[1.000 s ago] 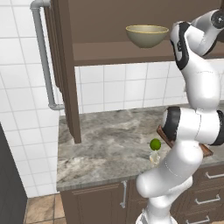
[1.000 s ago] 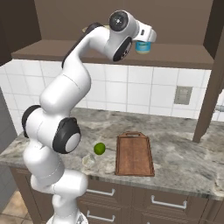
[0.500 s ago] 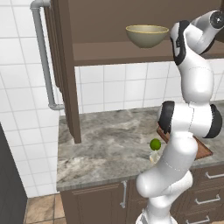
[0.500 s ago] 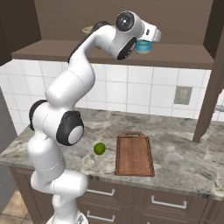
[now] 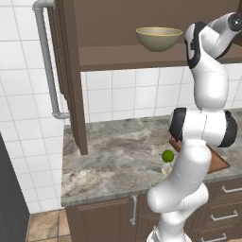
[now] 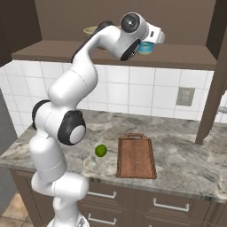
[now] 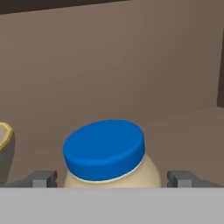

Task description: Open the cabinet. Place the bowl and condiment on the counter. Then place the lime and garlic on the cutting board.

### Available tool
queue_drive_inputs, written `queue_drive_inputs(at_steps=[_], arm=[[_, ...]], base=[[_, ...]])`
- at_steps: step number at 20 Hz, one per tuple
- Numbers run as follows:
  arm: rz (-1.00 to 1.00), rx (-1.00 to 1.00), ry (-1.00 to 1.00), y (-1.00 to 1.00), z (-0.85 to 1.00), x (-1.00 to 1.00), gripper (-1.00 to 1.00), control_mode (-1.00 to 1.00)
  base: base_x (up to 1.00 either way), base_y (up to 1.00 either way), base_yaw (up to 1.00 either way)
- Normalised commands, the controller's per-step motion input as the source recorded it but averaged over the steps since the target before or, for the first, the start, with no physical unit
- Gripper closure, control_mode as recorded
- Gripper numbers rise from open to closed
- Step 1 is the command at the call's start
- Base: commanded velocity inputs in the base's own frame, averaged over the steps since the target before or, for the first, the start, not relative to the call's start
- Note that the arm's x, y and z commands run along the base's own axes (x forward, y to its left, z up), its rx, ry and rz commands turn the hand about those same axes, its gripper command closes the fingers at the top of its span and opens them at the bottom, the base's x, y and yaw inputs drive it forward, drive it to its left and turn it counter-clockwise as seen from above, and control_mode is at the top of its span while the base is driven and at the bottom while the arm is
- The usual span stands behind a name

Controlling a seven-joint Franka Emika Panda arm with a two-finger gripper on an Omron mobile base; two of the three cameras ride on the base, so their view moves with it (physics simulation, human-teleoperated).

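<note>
- The grey-brown marbled tabletop (image 6: 186, 155) is carrying the lime (image 6: 101, 150) and, just beside it, the cutting board (image 6: 135, 156); white wall tiles are running behind.
- The garlic (image 6: 90, 163) is sitting at the tabletop's front, partly hidden by the arm.
- Up on the open cabinet (image 5: 71, 75) shelf, the claw (image 7: 112, 177) is standing wide open, straddling the blue-lidded condiment (image 7: 107, 155) without gripping it; its base is cut off.
- The bowl (image 5: 159, 38) is resting farther along that shelf.
</note>
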Motion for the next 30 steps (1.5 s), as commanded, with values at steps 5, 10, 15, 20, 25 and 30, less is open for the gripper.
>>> queue_drive_inputs(at_steps=[5, 10, 15, 20, 25, 30], arm=[[0.0, 0.0, 0.0, 0.0, -0.06, 0.0, -1.0, -1.0], [0.0, 0.0, 0.0, 0.0, -0.07, 0.0, -1.0, -1.0], [0.0, 0.0, 0.0, 0.0, -0.1, 0.02, -1.0, -1.0], [0.0, 0.0, 0.0, 0.0, -0.06, 0.04, -1.0, -1.0], [0.0, 0.0, 0.0, 0.0, -0.06, 0.09, -1.0, -1.0], [0.0, 0.0, 0.0, 0.0, -0.1, 0.18, -1.0, -1.0]], base=[[0.0, 0.0, 0.0], [0.0, 0.0, 0.0], [0.0, 0.0, 0.0], [0.0, 0.0, 0.0], [0.0, 0.0, 0.0], [0.0, 0.0, 0.0]])
